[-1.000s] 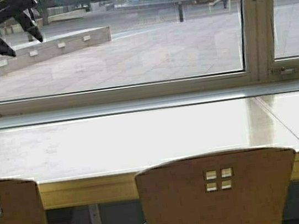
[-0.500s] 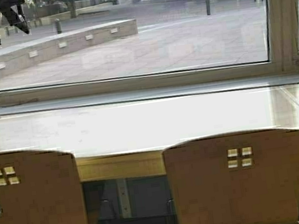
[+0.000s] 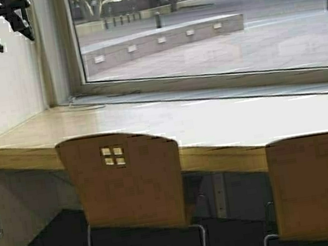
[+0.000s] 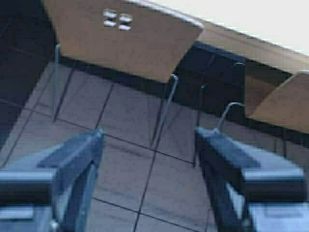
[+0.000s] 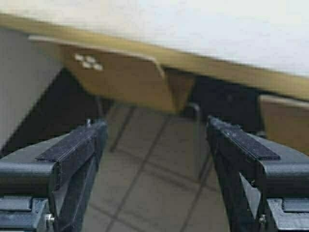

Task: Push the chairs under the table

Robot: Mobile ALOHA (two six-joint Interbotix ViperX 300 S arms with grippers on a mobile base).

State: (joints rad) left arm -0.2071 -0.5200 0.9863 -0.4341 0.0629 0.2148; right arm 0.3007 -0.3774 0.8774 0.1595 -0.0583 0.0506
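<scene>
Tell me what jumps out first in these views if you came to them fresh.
Two tan chairs stand at the long table: the left chair in full view, its back a little out from the table's front edge, and the right chair cut off at the picture's edge. Behind the table a big window shows a paved plaza. The left gripper and right gripper hang open, holding nothing.

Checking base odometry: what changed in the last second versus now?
The robot has moved, turning or driving left: the whole scene slid right, bringing the wall and the table end into view. Both chairs sit untouched. Left claw and right claw stay open, raised, holding nothing.
</scene>
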